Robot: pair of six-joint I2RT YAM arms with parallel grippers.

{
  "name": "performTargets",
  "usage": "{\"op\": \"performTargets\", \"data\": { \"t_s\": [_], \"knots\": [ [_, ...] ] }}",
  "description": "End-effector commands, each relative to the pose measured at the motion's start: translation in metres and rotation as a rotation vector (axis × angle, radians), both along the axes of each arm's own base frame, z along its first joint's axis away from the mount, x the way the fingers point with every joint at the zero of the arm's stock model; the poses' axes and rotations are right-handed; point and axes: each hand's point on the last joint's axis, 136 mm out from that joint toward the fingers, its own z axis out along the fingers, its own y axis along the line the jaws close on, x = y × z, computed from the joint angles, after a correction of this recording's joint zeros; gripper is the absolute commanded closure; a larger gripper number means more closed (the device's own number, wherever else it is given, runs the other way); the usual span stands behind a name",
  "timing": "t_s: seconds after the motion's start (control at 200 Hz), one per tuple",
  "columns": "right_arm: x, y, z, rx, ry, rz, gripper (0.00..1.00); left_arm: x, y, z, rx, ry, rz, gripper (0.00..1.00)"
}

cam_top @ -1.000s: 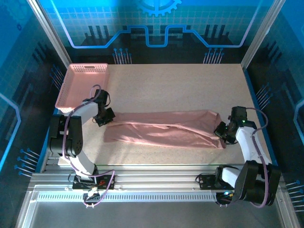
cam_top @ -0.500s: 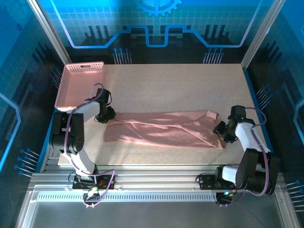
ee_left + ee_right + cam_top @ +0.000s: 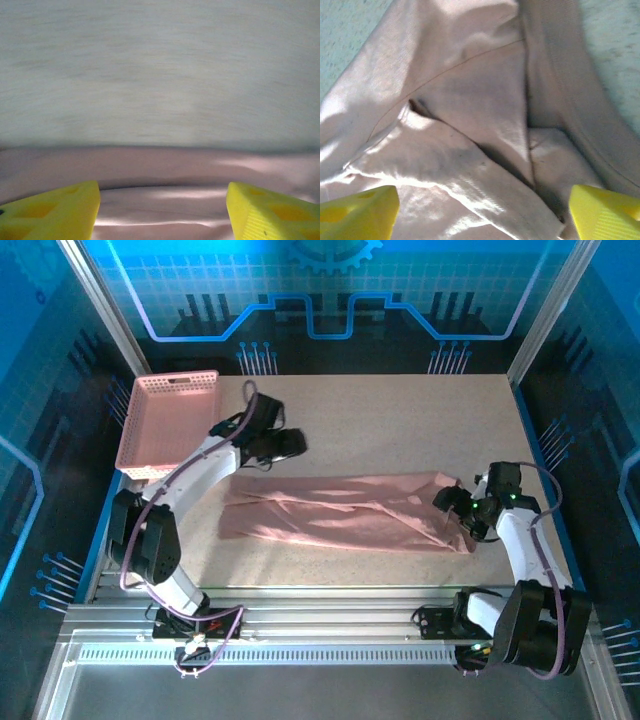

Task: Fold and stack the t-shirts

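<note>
My left gripper [image 3: 290, 443] hangs over the bare table [image 3: 400, 420], just past the far edge of the t-shirt [image 3: 340, 512] near its left end. Its jaws are spread with nothing between them. From the left wrist I see my yellow fingertips [image 3: 50, 212], blunt plastic wedges with hollowed faces, wide apart at the bottom corners. The pink cloth lies between them as a smooth, low, softly blurred ridge, with the table beyond. The table is a pale speckled board, matte and flat. The t-shirt is thin, soft, dusty-pink fabric, laid as a long narrow band across the middle of the table from left to right. It has lengthwise folds and an uneven outline, and its right end is bunched into a rounded lobe. My right gripper [image 3: 447, 502] sits low over that right end, its jaws likewise spread and pinching nothing. From the right wrist the yellow tips stand far apart at the lower corners. Between them lies rumpled fabric with a fine knit weave, a thin stitched seam curving across it, overlapping layers and deep shadowed creases. Whether the tips touch the cloth I cannot tell. At the far left corner of the table stands a basket [image 3: 165, 420] of rigid pink plastic, rectangular with lattice walls, apart from the t-shirt.
</note>
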Motion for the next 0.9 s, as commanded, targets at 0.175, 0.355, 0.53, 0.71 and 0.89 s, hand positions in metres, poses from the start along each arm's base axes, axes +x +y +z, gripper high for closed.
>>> {"op": "performTargets", "data": {
  "t_s": [0.175, 0.355, 0.53, 0.71, 0.89],
  "knots": [
    [0.007, 0.008, 0.0, 0.039, -0.043, 0.069, 0.0, -0.04, -0.185, -0.037, -0.15, 0.1, -0.604, 0.31],
    [0.009, 0.004, -0.004, 0.082, -0.044, 0.029, 0.0, -0.043, -0.237, -0.069, -0.111, 0.146, -0.685, 0.37],
    [0.012, 0.004, -0.005, 0.097, -0.039, 0.039, 0.0, -0.042, -0.254, -0.082, -0.106, 0.149, -0.704, 0.41],
    [0.023, 0.014, -0.007, 0.153, -0.081, 0.079, 0.07, -0.032, -0.244, -0.099, -0.068, 0.167, -0.612, 0.46],
    [0.044, 0.026, -0.01, 0.142, -0.135, 0.156, 0.25, -0.016, -0.207, -0.088, -0.062, 0.147, -0.488, 0.46]
  ]
}}
